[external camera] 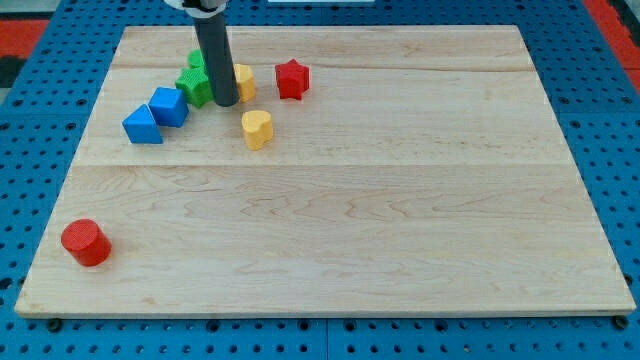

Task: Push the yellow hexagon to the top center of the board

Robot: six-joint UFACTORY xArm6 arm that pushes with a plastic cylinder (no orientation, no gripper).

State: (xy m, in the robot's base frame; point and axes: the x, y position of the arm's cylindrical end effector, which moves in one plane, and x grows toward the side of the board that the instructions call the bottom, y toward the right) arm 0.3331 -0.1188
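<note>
The yellow hexagon (244, 81) lies near the view's top left part of the wooden board (400, 200), partly hidden by my rod. My tip (225, 102) rests at the hexagon's left side, between it and a green block (195, 87). A red star (292, 79) lies just right of the hexagon. A yellow heart (257, 129) lies just below it.
A blue cube (169, 105) and a blue triangle (142, 125) lie left of the green block. A second green block (196, 61) shows behind the rod. A red cylinder (85, 242) stands near the view's bottom left corner.
</note>
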